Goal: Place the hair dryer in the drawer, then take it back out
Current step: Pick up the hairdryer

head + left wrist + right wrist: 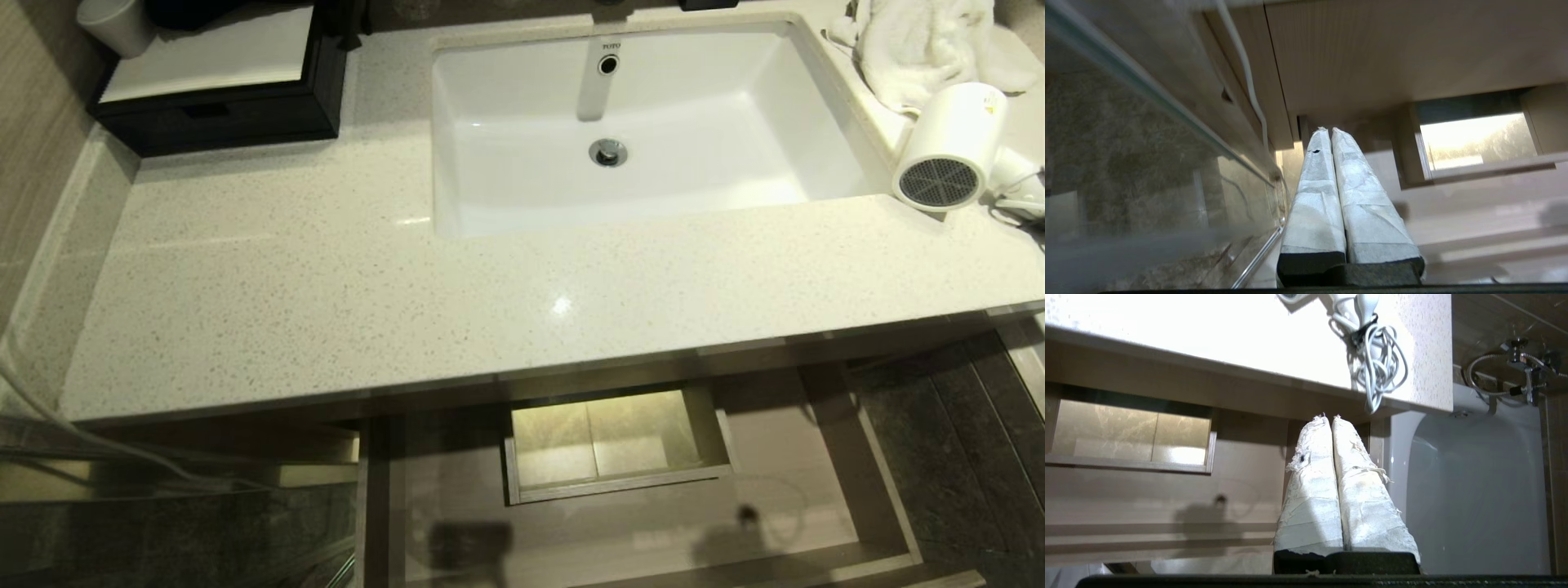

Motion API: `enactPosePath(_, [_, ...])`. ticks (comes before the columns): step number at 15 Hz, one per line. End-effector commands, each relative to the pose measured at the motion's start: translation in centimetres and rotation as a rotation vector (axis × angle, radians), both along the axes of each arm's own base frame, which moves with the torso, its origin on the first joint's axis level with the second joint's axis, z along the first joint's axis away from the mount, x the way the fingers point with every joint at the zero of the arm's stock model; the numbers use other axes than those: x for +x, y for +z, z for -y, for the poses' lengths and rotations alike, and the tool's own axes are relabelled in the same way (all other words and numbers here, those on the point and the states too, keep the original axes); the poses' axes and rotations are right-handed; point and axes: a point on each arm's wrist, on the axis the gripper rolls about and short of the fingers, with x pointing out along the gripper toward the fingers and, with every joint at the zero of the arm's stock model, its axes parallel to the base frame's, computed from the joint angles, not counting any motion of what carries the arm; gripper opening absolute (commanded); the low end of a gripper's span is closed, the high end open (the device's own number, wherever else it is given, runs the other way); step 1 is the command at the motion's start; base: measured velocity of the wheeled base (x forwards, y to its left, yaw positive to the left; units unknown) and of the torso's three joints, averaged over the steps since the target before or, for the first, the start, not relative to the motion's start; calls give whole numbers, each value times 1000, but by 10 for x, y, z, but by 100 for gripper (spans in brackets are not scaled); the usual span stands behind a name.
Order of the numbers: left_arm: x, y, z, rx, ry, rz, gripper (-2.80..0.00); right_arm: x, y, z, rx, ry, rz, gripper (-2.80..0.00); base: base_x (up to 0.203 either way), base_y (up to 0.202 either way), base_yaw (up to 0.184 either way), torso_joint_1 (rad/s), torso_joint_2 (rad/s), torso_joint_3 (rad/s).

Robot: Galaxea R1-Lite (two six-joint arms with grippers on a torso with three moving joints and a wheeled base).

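The white hair dryer (947,151) lies on the speckled countertop (326,294) to the right of the sink, with its dark mesh grille facing the front edge. In the right wrist view its handle (1363,303) and bundled white cord (1380,367) show near the counter's corner. Below the counter the wood-grain drawer (882,482) stands pulled out, with its boxed cut-out (612,445) in the middle and nothing lying in it. My right gripper (1329,417) is shut and empty, low in front of the drawer (1167,490). My left gripper (1329,130) is shut and empty by the drawer's left end (1474,204). Neither gripper shows in the head view.
A white basin (645,122) is sunk into the counter. A fluffy white towel (922,41) lies behind the dryer. At the back left stands a black box (220,106) with white paper. A glass panel (1147,171) is on my left, and a white fixture (1474,490) on my right.
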Motion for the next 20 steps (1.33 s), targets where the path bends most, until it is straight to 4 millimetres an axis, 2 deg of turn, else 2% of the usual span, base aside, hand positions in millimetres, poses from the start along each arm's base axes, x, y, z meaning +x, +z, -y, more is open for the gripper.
enactPosePath(1, [0,0,0,0,0,0,-280,0,0,0,-2,0,-2,-280,0,0,0,345,-204,157])
enactPosePath(5, [0,0,0,0,-1,0,-280,2,0,0,-3,0,-9,-280,0,0,0,331,-208,115])
enactPosePath(7, [0,0,0,0,-2,0,-280,6,3,1,-2,-5,-17,-280,0,0,0,97,-54,29])
enactPosePath(9, [0,0,0,0,0,0,-280,18,10,3,4,-9,-33,-280,0,0,0,15,-12,11])
enactPosePath(12, [0,0,0,0,0,0,-280,51,25,10,0,-30,-15,-280,0,0,0,0,0,0])
enactPosePath(16, [0,0,0,0,-1,0,-280,97,30,29,22,-155,-114,-280,0,0,0,0,0,0])
enactPosePath(17, [0,0,0,0,-2,0,-280,108,30,36,25,-192,-148,0,0,0,0,0,0,0])
enactPosePath(20, [0,0,0,0,0,0,-280,135,32,52,-30,-213,-228,0,0,0,0,0,0,0])
